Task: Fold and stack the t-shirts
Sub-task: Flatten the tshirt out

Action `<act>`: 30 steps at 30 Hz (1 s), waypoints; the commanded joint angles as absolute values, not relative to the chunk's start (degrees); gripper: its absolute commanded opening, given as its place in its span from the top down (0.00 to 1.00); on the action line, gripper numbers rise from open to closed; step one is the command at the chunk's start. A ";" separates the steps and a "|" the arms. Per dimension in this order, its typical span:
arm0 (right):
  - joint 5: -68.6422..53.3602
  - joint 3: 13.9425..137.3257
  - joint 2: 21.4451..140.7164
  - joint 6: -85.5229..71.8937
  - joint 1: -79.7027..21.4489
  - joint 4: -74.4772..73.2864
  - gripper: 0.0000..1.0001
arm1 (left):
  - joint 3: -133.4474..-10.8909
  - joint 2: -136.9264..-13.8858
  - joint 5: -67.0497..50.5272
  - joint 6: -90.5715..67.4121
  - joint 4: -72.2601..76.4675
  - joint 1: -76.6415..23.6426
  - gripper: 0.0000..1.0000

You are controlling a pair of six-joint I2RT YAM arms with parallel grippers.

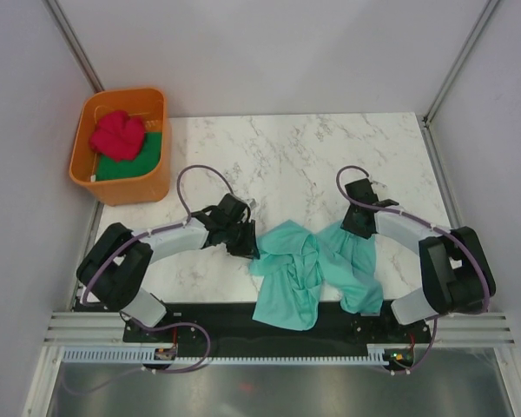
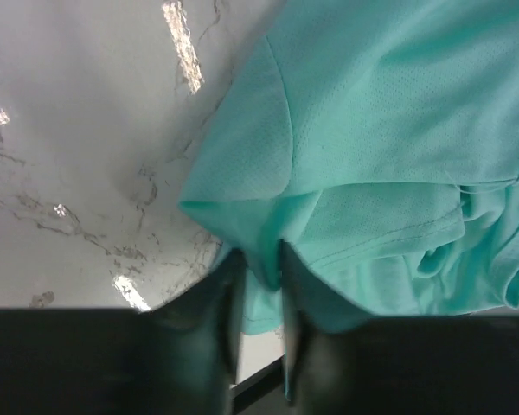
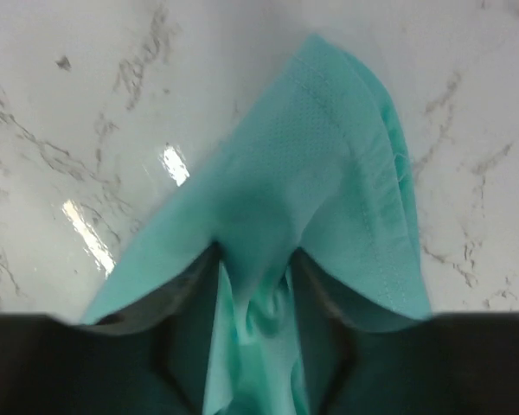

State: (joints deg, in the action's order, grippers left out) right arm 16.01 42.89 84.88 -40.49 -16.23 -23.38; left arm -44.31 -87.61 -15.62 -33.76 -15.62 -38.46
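viewing the top camera, i see the teal t-shirt [image 1: 308,271] lying crumpled on the marble table [image 1: 286,156]. it sits at the near edge between the two arms, and part of the cloth overlaps the black base plate [image 1: 208,317]. the left gripper [image 1: 245,241] sits at the shirt's left edge. the right gripper [image 1: 358,224] sits at its upper right corner.

left wrist view: the two dark fingers [image 2: 209,328] stand close together with a fold of teal cloth pinched in the narrow gap. i read the left gripper as clamped on the teal t-shirt. the rest of the shirt spreads rumpled to the upper right.

right wrist view: the fingers [image 3: 186,303] stand further apart. a bunch of teal cloth runs between them and rises to a peak beyond the tips. i read the right gripper as still closing on the same shirt.

the orange tub [image 1: 156,187] stands at the far left corner of the table, well apart from both grippers. the pinkish-red t-shirt [image 1: 119,133] lies bunched in it, on top of the dark green t-shirt [image 1: 143,163].
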 commanded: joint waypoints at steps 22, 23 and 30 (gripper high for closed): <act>37.27 72.02 77.97 -30.40 -11.69 -37.79 1.00 | -75.70 -79.48 -1.32 -25.13 -33.31 -31.46 0.98; 37.00 69.98 77.26 -31.11 -11.69 -37.79 1.00 | -73.41 -78.50 -1.49 -25.40 -33.22 -31.73 0.98; 35.25 56.17 74.36 -35.77 -10.64 -37.79 1.00 | -53.29 -72.78 -2.90 -29.17 -33.31 -32.17 0.98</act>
